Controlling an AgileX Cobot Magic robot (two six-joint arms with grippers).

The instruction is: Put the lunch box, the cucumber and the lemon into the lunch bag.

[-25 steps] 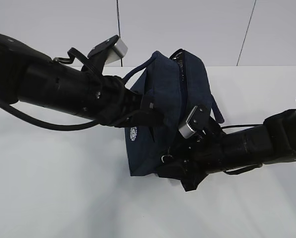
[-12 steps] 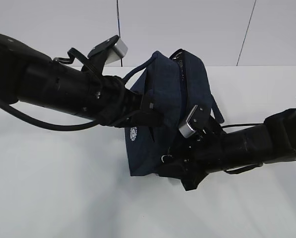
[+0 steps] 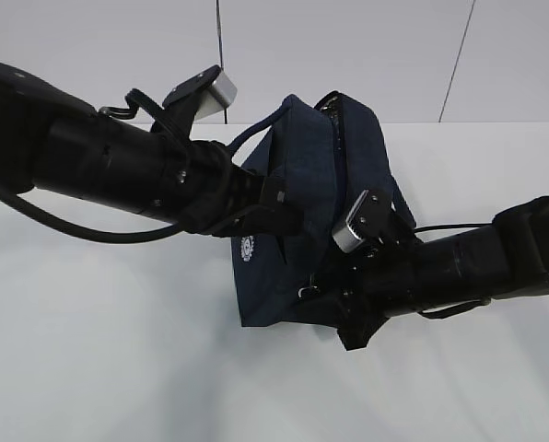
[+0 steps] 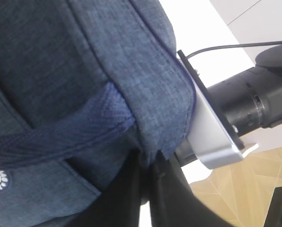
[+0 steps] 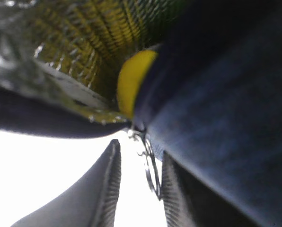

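White tabletop [image 3: 99, 368] fills the scene, backed by a pale panelled wall, and the lunch bag [image 3: 302, 193] lies tipped on its side toward the table's far edge, near the middle. It is a boxy thing of dark navy woven fabric with a small round white logo [image 3: 248, 248] on one face and a mesh-textured loop handle [image 4: 60, 137] across it.

From the left, the left gripper [image 3: 279, 219] presses against the logo side of the bag. In the left wrist view its dark fingers [image 4: 131, 203] sit under a fold of the cloth, apparently pinching it, though the contact is hidden and I cannot tell for sure. That hold looks meant to steady the bag and keep its mouth from collapsing.

From the right, the right gripper [image 5: 138, 182] works at the bag's near, lower end. Its ribbed fingers [image 5: 105, 189] stand slightly apart, with the thin metal ring pull [image 5: 150, 168] of the zipper hanging in the gap between them, not clearly clamped.

Just above the ring, the opening shows crinkled silver foil lining and the smooth bright yellow curve of the lemon [image 5: 131, 85] already inside. Neither lunch box nor cucumber is visible in any view. Judging by this, packing is largely finished and the zipper is the matter in hand.
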